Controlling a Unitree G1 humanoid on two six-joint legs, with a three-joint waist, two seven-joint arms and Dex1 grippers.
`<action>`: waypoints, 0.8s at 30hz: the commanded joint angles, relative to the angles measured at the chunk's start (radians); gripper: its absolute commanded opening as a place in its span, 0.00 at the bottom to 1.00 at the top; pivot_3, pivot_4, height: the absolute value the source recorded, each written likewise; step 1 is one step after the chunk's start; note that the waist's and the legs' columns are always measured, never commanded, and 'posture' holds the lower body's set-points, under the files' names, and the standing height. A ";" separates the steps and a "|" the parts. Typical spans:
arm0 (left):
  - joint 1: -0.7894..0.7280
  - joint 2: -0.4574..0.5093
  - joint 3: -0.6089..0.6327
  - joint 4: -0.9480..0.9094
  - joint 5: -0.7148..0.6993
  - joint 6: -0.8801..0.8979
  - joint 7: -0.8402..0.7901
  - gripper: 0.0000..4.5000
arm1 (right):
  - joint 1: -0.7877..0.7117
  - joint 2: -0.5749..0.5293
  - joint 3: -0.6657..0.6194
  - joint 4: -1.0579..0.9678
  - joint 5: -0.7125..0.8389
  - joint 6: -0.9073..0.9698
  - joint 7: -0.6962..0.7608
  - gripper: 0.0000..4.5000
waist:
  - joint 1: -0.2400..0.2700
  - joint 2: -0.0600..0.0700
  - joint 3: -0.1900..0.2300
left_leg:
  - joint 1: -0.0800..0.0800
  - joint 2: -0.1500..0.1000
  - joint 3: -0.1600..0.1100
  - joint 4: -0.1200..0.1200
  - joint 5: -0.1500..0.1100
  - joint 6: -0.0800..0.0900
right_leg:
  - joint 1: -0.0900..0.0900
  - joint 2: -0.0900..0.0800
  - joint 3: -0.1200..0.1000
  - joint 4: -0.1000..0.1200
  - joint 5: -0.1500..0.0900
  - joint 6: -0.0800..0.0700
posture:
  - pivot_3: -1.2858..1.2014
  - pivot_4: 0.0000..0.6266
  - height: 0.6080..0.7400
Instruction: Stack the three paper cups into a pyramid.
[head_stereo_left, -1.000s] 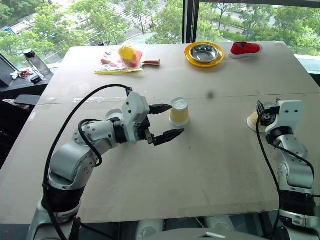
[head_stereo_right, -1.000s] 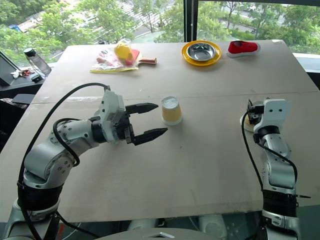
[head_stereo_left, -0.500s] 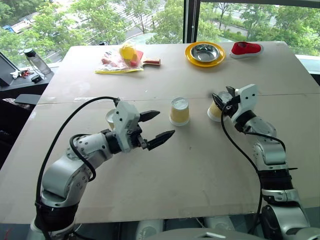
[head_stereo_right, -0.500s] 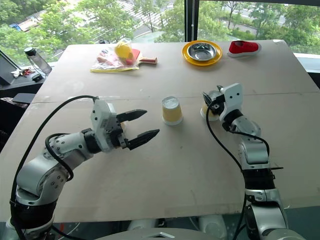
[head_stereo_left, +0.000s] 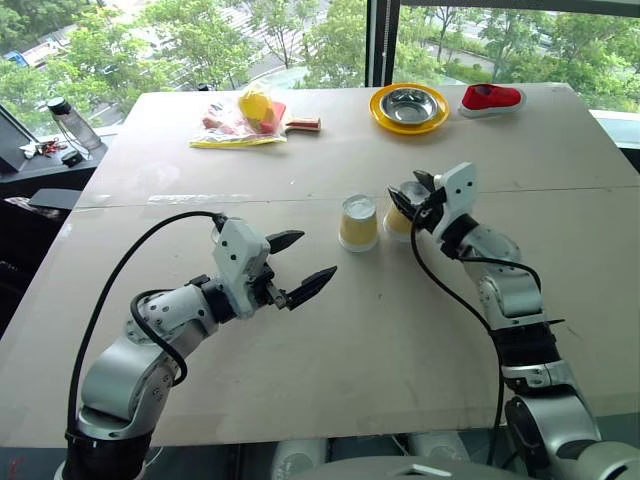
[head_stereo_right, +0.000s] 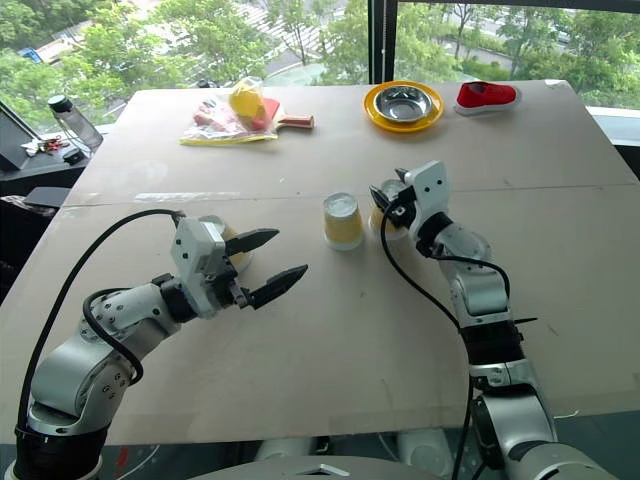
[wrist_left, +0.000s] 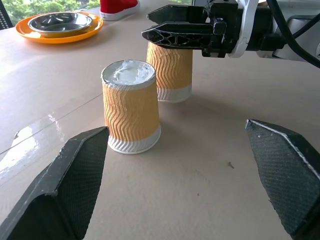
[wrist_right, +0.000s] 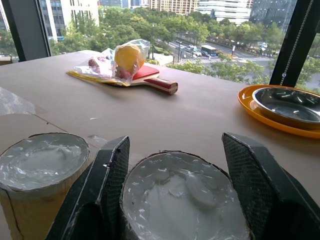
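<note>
One upside-down paper cup (head_stereo_left: 358, 222) with yellow-tan ribbed sides stands at the table's middle. Just to its right is a second paper cup (head_stereo_left: 397, 224), base up, with my right gripper (head_stereo_left: 407, 194) shut on its upper part. The right wrist view shows that cup's white base (wrist_right: 182, 192) between my fingers (wrist_right: 107, 185), with the middle cup (wrist_right: 42, 160) beside it. My left gripper (head_stereo_left: 312, 255) hangs open to the near left of the middle cup, holding nothing. A third paper cup (head_stereo_right: 230, 245) peeks out behind my left hand. No cup rests on another.
At the table's (head_stereo_left: 380, 340) far side lie a yellow plate (head_stereo_left: 384, 112) with a steel bowl, a red shoe (head_stereo_left: 490, 97), and a paddle beside a bag holding a yellow ball (head_stereo_left: 250, 112). A bottle (head_stereo_left: 70, 122) stands off the table's left edge.
My right arm swung left, bringing its cup from the table's right side to just beside the middle cup. My left gripper drew back from the middle cup, still open.
</note>
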 joint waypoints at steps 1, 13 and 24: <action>0.004 0.014 0.013 -0.021 0.009 -0.030 -0.015 1.00 | -0.018 0.000 0.017 -0.032 -0.011 -0.011 0.010 0.49 | 0.000 0.000 0.000 | 0.000 0.000 0.000 0.000 0.000 0.000 | 0.000 0.000 0.000 0.000 0.000 0.000 | 0.52 0.24 1.00; 0.011 0.014 0.008 -0.004 0.022 -0.047 -0.040 1.00 | 0.000 -0.010 0.053 -0.022 -0.063 -0.045 0.014 0.49 | 0.000 0.000 0.000 | 0.000 0.000 0.000 0.000 0.000 0.000 | 0.000 0.000 0.000 0.000 0.000 0.000 | 0.52 0.24 1.00; -0.004 0.010 0.003 0.014 0.031 -0.065 -0.050 1.00 | 0.003 -0.002 0.049 -0.024 -0.061 -0.028 0.016 0.49 | 0.000 0.000 0.000 | 0.000 0.000 0.000 0.000 0.000 0.000 | 0.000 0.000 0.000 0.000 0.000 0.000 | 0.52 0.24 1.00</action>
